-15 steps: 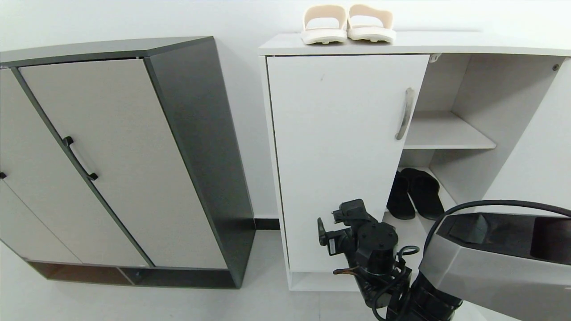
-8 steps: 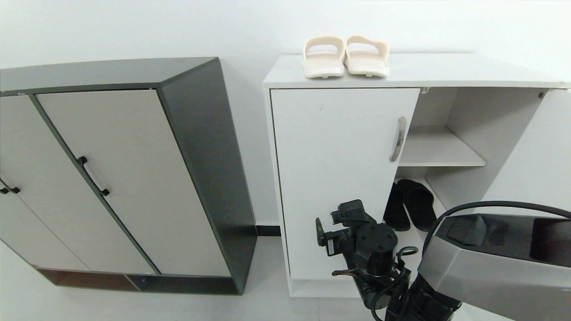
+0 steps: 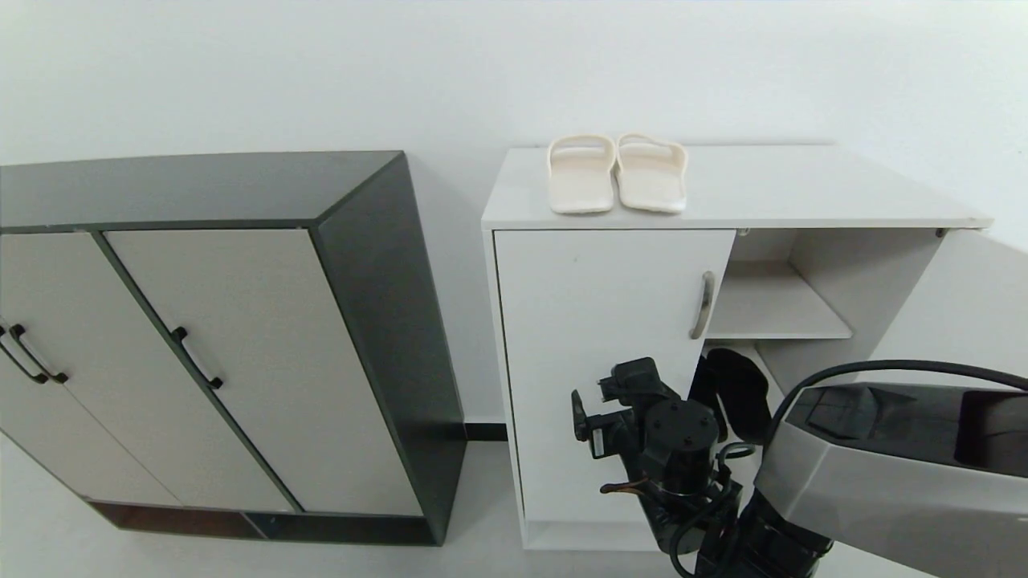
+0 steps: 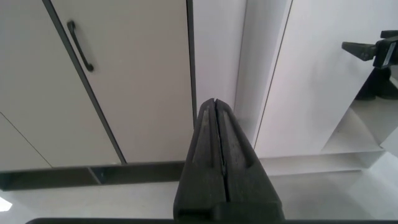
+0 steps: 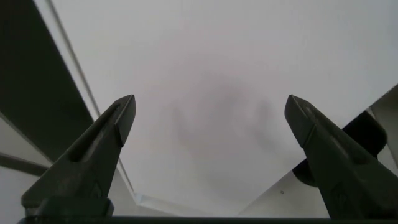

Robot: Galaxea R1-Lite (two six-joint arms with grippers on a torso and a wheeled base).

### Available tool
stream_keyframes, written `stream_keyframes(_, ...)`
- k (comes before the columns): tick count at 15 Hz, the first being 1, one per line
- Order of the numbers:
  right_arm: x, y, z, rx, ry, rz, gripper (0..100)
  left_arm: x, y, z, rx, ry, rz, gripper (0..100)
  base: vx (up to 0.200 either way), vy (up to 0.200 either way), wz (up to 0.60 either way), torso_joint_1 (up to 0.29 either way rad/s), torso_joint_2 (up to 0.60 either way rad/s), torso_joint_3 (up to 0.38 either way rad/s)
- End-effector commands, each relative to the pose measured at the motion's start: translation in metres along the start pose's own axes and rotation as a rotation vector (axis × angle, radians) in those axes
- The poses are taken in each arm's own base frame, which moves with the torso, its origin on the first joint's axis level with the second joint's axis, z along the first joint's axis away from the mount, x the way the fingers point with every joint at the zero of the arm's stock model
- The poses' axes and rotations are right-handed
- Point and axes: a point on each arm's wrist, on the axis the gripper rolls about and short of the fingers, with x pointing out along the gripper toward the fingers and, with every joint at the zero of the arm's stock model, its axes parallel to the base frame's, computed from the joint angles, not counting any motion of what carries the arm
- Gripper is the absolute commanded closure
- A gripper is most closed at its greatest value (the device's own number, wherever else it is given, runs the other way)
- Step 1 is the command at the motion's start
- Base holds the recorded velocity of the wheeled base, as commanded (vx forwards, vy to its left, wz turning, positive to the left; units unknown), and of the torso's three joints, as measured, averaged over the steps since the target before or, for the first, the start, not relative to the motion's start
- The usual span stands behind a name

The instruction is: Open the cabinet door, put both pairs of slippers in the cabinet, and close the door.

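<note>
A pair of cream slippers [image 3: 617, 172] lies on top of the white cabinet [image 3: 763, 189]. A black pair [image 3: 735, 393] sits on the cabinet's bottom floor, partly hidden by the closed left door [image 3: 594, 321]. The right door [image 3: 980, 297] is swung open. My right gripper [image 3: 602, 395] hangs low in front of the closed left door, open and holding nothing. The right wrist view has its open fingers [image 5: 211, 109] facing that white door, with a black slipper [image 5: 367, 134] at the edge. My left gripper [image 4: 215, 118] is shut and empty, pointing at the gap between the two cabinets.
A dark grey cabinet [image 3: 353, 265] with three beige doors and black handles [image 3: 195, 358] stands to the left of the white one, a narrow gap between them. A bare shelf [image 3: 771, 309] spans the open right compartment. Pale floor lies in front.
The whole head picture has slid downward, so the camera has risen and more of both cabinet tops shows. Slippers and doors keep their places relative to each other.
</note>
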Motion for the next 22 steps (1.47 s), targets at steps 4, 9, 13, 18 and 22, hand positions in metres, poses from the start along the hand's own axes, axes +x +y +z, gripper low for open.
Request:
stream_keyframes(4,0.0,0.0,0.0,-0.002,0.0,0.0,0,0.0,0.0,0.0,0.0,0.001,-0.001,100,0.0,0.0,0.0,0.176,-0.49,-0.309)
stream_keyframes(9,0.0,-0.001,-0.001,-0.002,0.001,-0.002,0,0.0,0.0,0.0,0.0,0.001,0.001,100,0.0,0.0,0.0,0.204,-0.51,-0.311)
stream_keyframes(13,0.0,-0.002,-0.004,-0.012,0.015,-0.004,0,0.0,0.0,0.0,0.0,0.001,0.001,100,0.0,0.0,0.0,0.235,-0.54,-0.317)
stream_keyframes(18,0.003,-0.004,-0.01,-0.064,-0.027,0.068,0,0.0,0.0,0.0,0.0,0.001,0.001,100,0.0,0.0,0.0,0.154,-0.35,-0.195)
stream_keyframes(22,-0.003,-0.01,0.011,-0.138,-0.061,0.074,0,0.0,0.0,0.0,0.0,0.0,0.001,100,0.0,0.0,0.0,0.007,-0.01,-0.008)
